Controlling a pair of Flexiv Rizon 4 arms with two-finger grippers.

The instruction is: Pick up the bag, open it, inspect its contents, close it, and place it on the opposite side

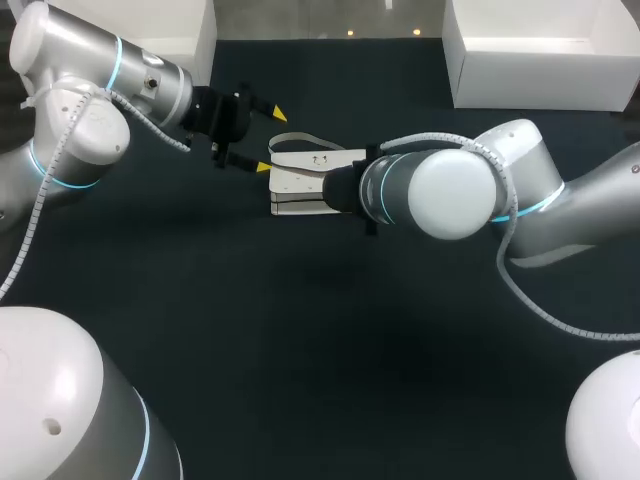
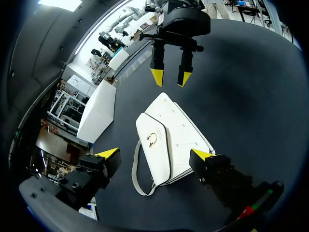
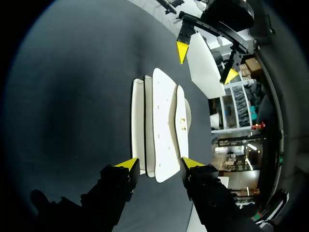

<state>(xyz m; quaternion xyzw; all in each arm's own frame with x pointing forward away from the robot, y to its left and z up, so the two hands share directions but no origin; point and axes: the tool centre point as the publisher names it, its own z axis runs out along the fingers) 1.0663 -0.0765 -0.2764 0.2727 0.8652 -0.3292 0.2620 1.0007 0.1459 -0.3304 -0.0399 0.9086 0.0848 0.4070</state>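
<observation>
Bag: white, flap-fronted, lying flat on the dark tabletop near its middle. The flap is down and the small gold clasp faces up. Its pale strap lies in a loose loop along the bag's long flap side. Nothing is lifting the bag.

Left hand: fingers spread wide. It comes in from one end of the bag. In its own wrist view the bag lies ahead of it and between the lines of the two fingers. From overhead, one yellow tip sits right at the bag's corner, and contact there cannot be confirmed. The other tip stands clear of the bag, past the strap loop. It is not pinching anything.

Right hand: fingers apart, at the opposite end of the bag. In its wrist view the two yellow tips flank the bag's near end. In the left wrist view the same tips hang just short of that end, with dark tabletop showing between them and the bag. No grip seen. From overhead the right arm's wrist covers this hand and part of the bag.

The two hands face each other along the bag's length.

White box at the far right of the tabletop, well apart from the bag. Second white box at the far left.
</observation>
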